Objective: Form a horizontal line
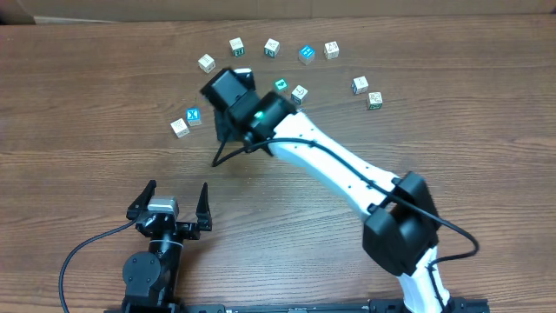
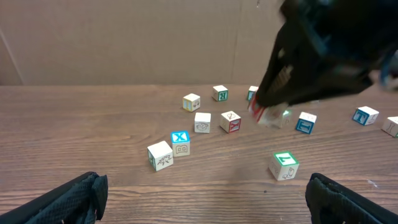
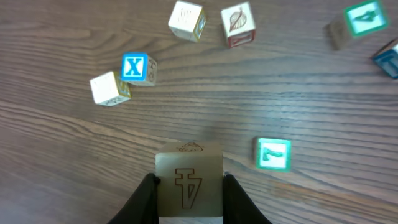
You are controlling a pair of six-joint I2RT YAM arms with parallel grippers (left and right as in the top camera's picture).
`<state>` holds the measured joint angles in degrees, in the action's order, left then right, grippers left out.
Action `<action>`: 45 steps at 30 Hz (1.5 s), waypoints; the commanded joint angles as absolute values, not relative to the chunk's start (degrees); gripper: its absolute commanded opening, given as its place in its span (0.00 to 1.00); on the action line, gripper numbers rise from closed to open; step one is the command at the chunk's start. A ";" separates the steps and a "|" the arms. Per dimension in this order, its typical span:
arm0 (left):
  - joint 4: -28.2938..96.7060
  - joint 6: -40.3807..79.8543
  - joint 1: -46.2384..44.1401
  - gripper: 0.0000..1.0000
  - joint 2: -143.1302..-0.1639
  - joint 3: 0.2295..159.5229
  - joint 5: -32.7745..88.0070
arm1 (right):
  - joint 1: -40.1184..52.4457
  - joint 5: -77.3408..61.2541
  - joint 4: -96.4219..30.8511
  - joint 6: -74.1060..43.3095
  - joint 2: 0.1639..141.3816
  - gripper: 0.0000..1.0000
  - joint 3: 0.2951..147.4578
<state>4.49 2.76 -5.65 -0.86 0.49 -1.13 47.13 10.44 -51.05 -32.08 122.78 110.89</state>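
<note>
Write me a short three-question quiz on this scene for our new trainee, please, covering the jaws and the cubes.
1. True or false: the left arm's jaws stand wide open with nothing between them.
2. What do the right arm's jaws hold? A) an engraved wooden cube B) a teal-faced cube C) nothing
3. Which letter shows on the blue-faced cube beside the plain pale cube?
Key: 1 true; 2 A; 3 X.
</note>
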 commanded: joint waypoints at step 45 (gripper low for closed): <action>4.32 1.67 -6.02 0.99 -0.34 0.30 -1.48 | 47.57 13.47 -49.12 -33.21 134.63 0.39 110.96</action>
<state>4.49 2.76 -5.65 -0.86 0.49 -1.13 47.66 12.47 -49.58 -33.01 133.91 110.89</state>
